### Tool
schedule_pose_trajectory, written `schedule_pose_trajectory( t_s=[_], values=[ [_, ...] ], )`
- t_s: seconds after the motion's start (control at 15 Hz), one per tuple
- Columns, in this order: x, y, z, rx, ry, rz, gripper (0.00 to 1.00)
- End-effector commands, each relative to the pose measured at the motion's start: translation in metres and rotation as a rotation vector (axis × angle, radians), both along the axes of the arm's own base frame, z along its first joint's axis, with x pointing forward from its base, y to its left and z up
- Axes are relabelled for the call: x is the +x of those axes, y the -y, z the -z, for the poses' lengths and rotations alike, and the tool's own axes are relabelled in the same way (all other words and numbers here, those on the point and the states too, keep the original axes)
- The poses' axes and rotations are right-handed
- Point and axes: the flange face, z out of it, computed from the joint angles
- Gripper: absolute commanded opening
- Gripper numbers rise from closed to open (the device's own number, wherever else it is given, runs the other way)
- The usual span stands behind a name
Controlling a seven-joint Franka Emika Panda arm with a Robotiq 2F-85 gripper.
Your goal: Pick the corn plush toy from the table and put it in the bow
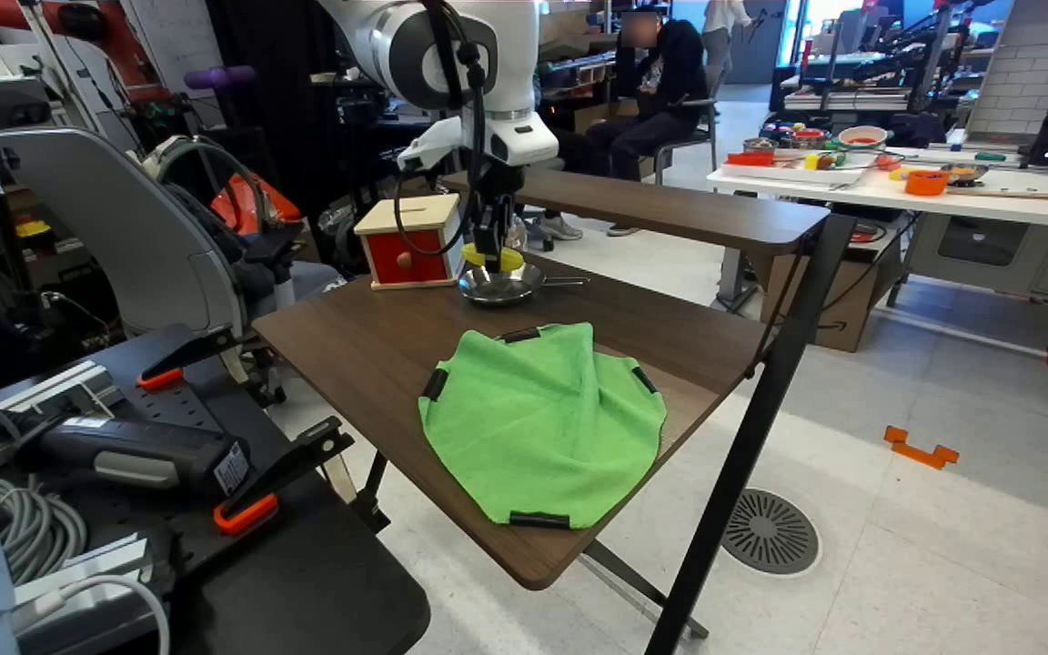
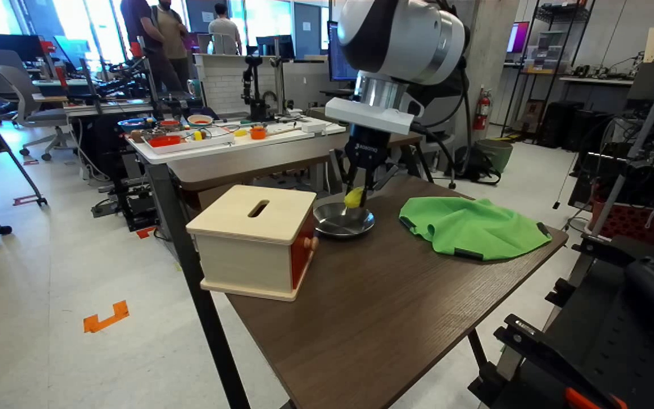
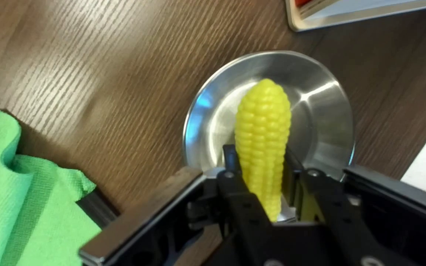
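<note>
The corn toy (image 3: pixel 263 122) is long, yellow and knobbly. It lies between the two black fingers of my gripper (image 3: pixel 260 160), which is shut on it. The corn also shows in both exterior views (image 1: pixel 508 258) (image 2: pixel 353 197), partly hidden by the gripper (image 1: pixel 491 255) (image 2: pixel 357 193). The bowl is a shallow, shiny metal pan (image 3: pixel 320 122) with a thin handle. It stands on the table in both exterior views (image 1: pixel 498 293) (image 2: pixel 343 226). The corn is over the pan, seemingly a little above its floor; the exact gap is hard to tell.
A wooden box with a red drawer (image 1: pixel 406 250) (image 2: pixel 256 244) stands close beside the pan. A green cloth (image 1: pixel 547 423) (image 2: pixel 469 227) lies on the brown table (image 2: pixel 361 318). A raised shelf (image 1: pixel 670 205) runs along one table edge.
</note>
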Motion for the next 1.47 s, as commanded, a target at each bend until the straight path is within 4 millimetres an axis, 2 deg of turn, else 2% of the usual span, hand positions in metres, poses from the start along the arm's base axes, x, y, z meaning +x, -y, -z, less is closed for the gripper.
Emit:
schedule_pose_trajectory(
  t_s=[0.0, 0.27, 0.33, 0.4, 0.8, 1.0, 1.2, 1.4],
  values=[
    [0.017, -0.006, 0.007, -0.032, 0.015, -0.003, 0.07],
    [0.023, -0.010, 0.015, -0.040, 0.007, -0.006, 0.07],
    [0.024, -0.010, 0.016, -0.036, 0.007, -0.001, 0.54],
    [0.025, -0.011, 0.018, -0.036, 0.003, -0.002, 0.55],
    [0.023, -0.010, 0.015, -0.036, 0.008, 0.003, 0.98],
    [0.015, -0.010, 0.007, -0.028, 0.016, -0.005, 1.00],
    [-0.006, -0.014, -0.011, 0.002, 0.054, -0.036, 1.00],
    [-0.038, -0.039, -0.028, 0.019, 0.086, -0.153, 1.00]
  ],
)
